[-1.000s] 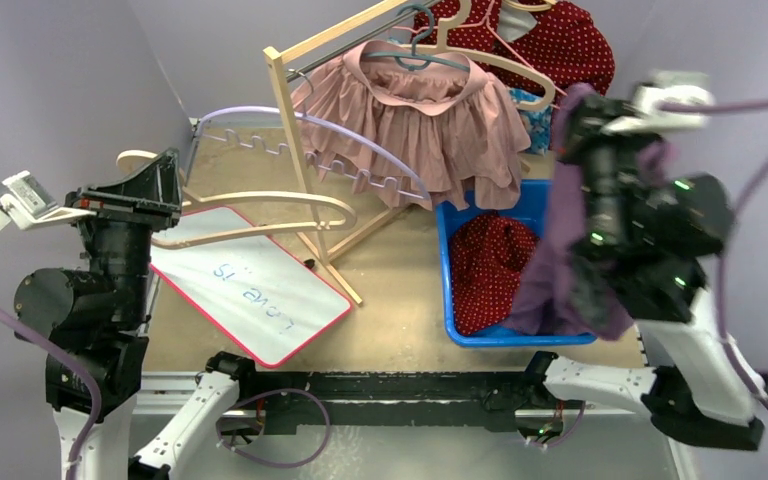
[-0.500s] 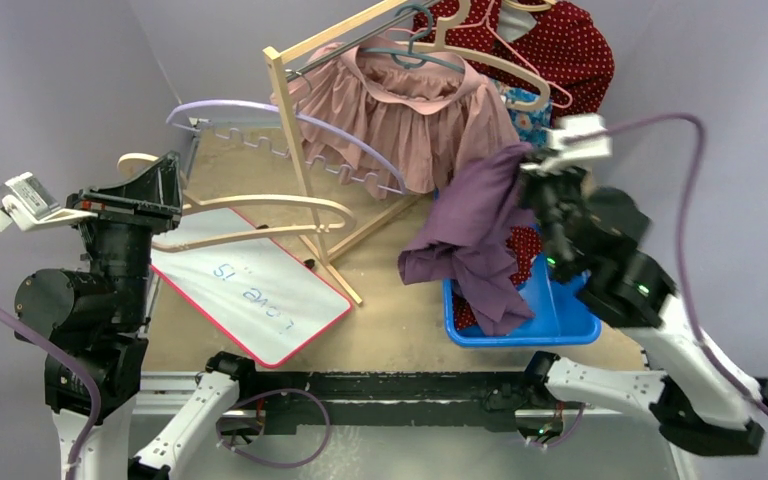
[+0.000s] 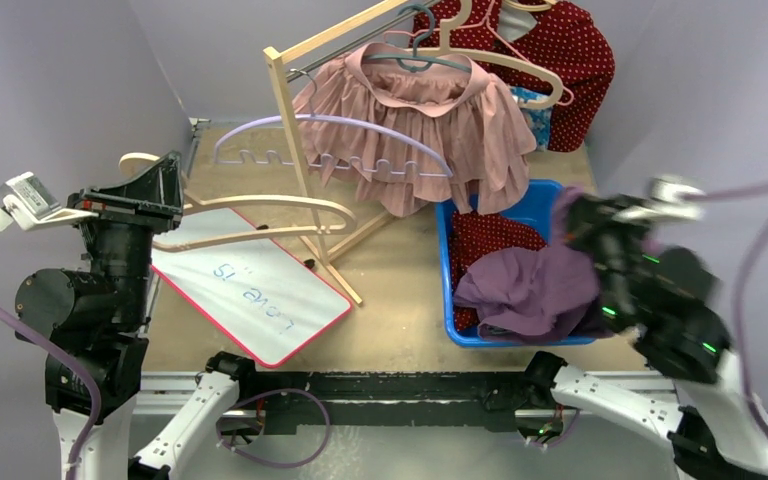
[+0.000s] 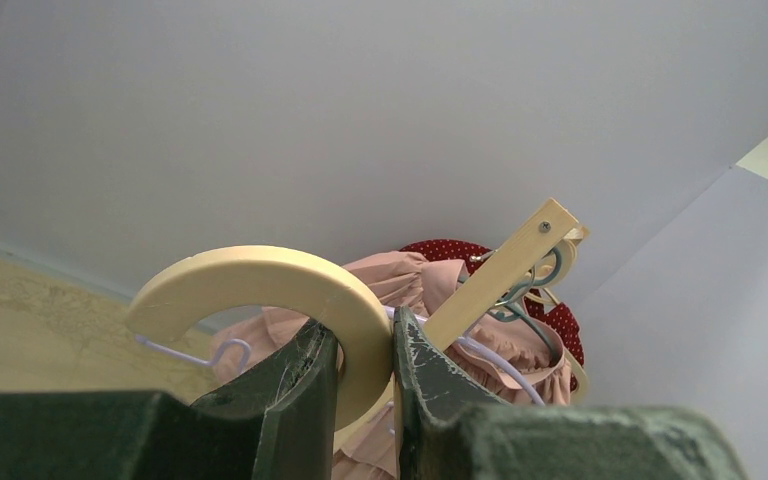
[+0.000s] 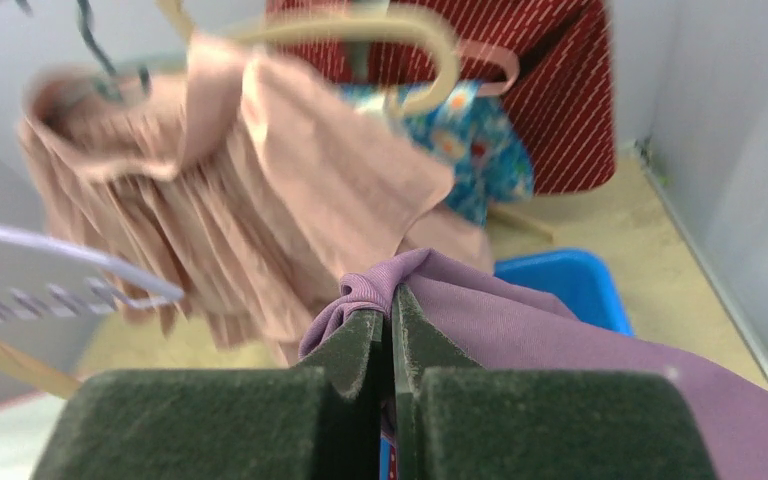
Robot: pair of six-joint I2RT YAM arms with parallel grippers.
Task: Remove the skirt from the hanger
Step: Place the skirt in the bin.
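The purple skirt [image 3: 535, 290] lies bunched in the blue bin [image 3: 445, 260], off any hanger. My right gripper [image 3: 582, 215] is over the bin's far right side, shut on a fold of the skirt's edge; the right wrist view shows the fold [image 5: 560, 320] pinched in the gripper [image 5: 392, 305]. My left gripper [image 3: 165, 170] is at the left of the table, shut on the hook of a bare wooden hanger [image 3: 260, 205]. In the left wrist view the gripper [image 4: 365, 345] clamps the hook [image 4: 260, 275].
A wooden rack [image 3: 295, 120] stands mid-table, carrying a pink skirt [image 3: 440, 130] on a teal hanger, a red dotted garment [image 3: 560, 50] and a bare lavender hanger [image 3: 340, 125]. A whiteboard [image 3: 250, 290] lies front left. Red dotted cloth is in the bin.
My right gripper swung the purple skirt from high on the right, leftwards over the table, then down into the blue bin. The lavender hanger swung to the right. The left arm has not moved.
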